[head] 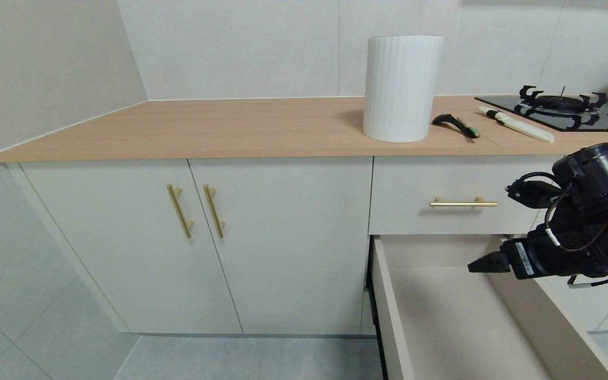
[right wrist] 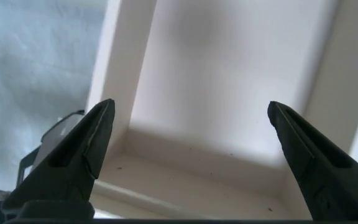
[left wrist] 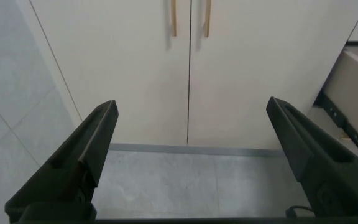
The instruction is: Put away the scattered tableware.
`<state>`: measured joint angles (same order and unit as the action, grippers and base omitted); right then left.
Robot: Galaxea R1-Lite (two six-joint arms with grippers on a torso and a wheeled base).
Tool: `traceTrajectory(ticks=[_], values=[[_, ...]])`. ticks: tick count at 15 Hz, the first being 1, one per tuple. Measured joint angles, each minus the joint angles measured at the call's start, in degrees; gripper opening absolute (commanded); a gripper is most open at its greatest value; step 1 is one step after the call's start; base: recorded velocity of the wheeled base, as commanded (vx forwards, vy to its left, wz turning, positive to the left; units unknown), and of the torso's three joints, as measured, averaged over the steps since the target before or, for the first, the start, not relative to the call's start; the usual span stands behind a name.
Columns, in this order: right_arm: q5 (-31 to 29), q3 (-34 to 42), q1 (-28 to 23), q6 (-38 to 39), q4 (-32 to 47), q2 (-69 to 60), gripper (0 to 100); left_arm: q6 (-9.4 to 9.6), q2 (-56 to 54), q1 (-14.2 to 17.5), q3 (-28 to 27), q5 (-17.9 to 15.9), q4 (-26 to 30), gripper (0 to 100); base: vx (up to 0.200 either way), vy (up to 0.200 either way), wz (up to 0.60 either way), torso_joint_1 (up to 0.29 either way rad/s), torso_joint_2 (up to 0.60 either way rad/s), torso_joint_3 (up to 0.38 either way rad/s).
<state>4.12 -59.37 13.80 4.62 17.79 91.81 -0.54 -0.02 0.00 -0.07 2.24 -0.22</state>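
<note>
A black-and-green peeler (head: 454,123) is seen on the wooden counter (head: 230,126), just beside a white ribbed canister (head: 401,87), at its three o'clock. A white knife (head: 516,124) is laid further toward three o'clock, apart from the peeler and near the black hob (head: 562,108). Below the counter, at five o'clock in the head view, a drawer (head: 388,295) is pulled open. The right tool (head: 481,264) is held above this drawer with its fingers spread wide. The left tool (left wrist: 191,102) is likewise spread and is pointed at two closed cabinet doors (left wrist: 129,68), which are found at nine o'clock of the drawer.
</note>
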Motion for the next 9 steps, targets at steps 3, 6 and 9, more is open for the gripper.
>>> traceTrajectory(ticks=[3,6,9], values=[[-0.1,0.1,-0.1,0.0,-0.1,-0.7,100,0.0,0.0,0.0,0.1,0.0,0.1,100,0.0,0.0,0.0,0.176,-0.49,-0.3],[-0.1,0.1,0.0,-0.1,0.0,-1.4,100,0.0,0.0,0.0,0.0,0.0,0.2,100,0.0,0.0,0.0,0.168,-0.49,-0.287],[-0.1,0.2,0.0,-0.1,0.0,-1.8,100,0.02,0.0,0.0,0.1,0.0,0.1,100,0.0,0.0,0.0,0.185,-0.48,-0.284]])
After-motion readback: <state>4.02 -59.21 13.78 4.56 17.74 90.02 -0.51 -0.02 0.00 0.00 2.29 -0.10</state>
